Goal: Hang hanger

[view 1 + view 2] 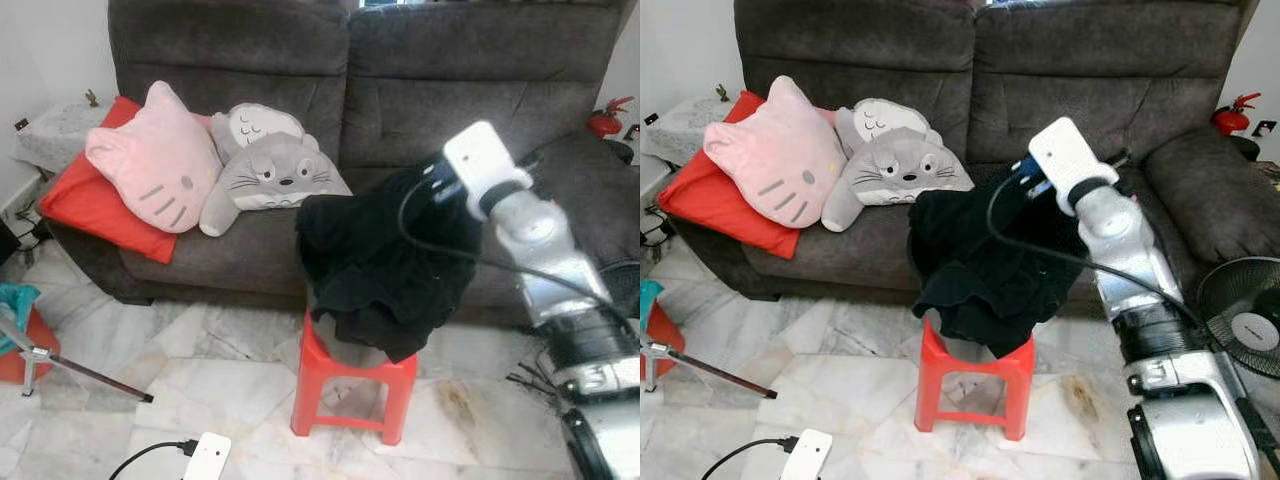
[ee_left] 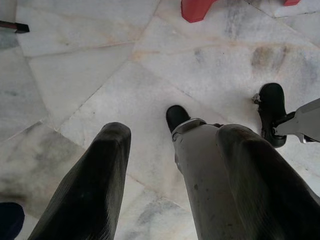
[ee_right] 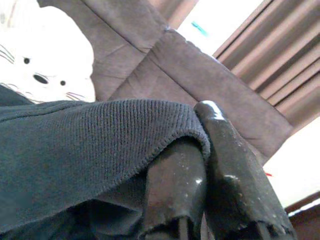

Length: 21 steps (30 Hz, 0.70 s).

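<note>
Right gripper [image 3: 200,165] — black garment's [image 1: 385,270] hem

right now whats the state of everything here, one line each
black garment: heaped on the red stool, one knit edge lifted
right gripper: shut on the black garment's edge
left gripper: open, hanging over the floor, holding nothing
red stool: upright in front of the sofa
pink cat cushion: propped against the sofa back
grey plush cushion: leaning on the sofa back
fan: standing, blades look motionless
</note>
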### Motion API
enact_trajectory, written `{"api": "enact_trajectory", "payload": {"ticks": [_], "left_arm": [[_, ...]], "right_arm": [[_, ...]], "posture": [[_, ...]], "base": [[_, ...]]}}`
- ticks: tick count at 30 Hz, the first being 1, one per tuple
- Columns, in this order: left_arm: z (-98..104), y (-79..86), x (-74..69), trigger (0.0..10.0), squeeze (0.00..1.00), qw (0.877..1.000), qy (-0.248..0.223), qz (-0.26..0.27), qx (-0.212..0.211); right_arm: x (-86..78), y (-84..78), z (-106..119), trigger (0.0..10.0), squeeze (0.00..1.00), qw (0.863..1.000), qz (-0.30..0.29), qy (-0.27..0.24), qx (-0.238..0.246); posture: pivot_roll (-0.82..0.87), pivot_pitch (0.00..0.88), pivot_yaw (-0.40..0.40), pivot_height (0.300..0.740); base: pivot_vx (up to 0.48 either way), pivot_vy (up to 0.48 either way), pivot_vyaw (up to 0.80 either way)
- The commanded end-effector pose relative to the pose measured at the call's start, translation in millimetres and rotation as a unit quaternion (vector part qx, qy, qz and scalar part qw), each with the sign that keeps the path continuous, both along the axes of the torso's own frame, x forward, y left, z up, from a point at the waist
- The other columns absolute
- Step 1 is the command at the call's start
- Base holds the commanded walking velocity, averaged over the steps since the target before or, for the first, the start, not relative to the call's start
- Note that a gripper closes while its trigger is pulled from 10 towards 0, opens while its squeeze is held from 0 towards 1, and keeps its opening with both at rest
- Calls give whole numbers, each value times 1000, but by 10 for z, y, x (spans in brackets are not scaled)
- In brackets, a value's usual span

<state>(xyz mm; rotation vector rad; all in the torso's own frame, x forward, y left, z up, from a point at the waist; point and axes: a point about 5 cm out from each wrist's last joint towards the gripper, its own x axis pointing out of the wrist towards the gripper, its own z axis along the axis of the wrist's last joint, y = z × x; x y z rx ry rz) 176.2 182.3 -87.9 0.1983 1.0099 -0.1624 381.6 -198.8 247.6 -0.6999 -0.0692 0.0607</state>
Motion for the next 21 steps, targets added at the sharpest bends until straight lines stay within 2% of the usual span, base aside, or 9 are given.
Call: {"api": "enact_trajectory", "payload": {"ticks": [1, 9, 13, 14, 15, 16, 17, 21], "left_arm": [[5, 8, 11, 10000, 0, 1000, 0, -4, 7], [5, 11, 11, 10000, 0, 1000, 0, -4, 7], [3, 9, 8, 10000, 0, 1000, 1, -4, 7], [3, 9, 7, 10000, 0, 1000, 1, -4, 7], [3, 9, 7, 10000, 0, 1000, 1, -4, 7], [3, 10, 6, 10000, 0, 1000, 1, -4, 7], [3, 11, 6, 10000, 0, 1000, 1, -4, 7], [2, 10, 6, 10000, 0, 1000, 1, -4, 7]], "right_arm": [[17, -19, 160, 0, 0, 1000, 4, -24, 16], [36, 31, 200, 0, 0, 999, 30, -20, 31], [27, 54, -21, 0, 0, 999, 21, 21, 37], [18, 54, -80, 2471, 0, 999, 17, 31, 38], [12, 54, -119, 2471, 0, 998, 14, 37, 39], [-6, 55, -206, 5686, 0, 998, 8, 52, 45], [-22, 62, -274, 10000, 0, 997, 8, 65, 47], [-62, 85, -422, 10000, 0, 994, 11, 92, 51]], "posture": [[20, 0, 5, 740], [18, 0, 5, 740], [23, 0, 4, 740], [24, 0, 3, 740], [23, 0, 3, 740], [22, 0, 4, 740], [21, 0, 4, 740], [20, 0, 5, 740]], "base": [[0, 0, 0], [0, 0, 0], [0, 0, 0], [0, 0, 0], [0, 0, 0], [0, 0, 0], [0, 0, 0], [0, 0, 0]]}}
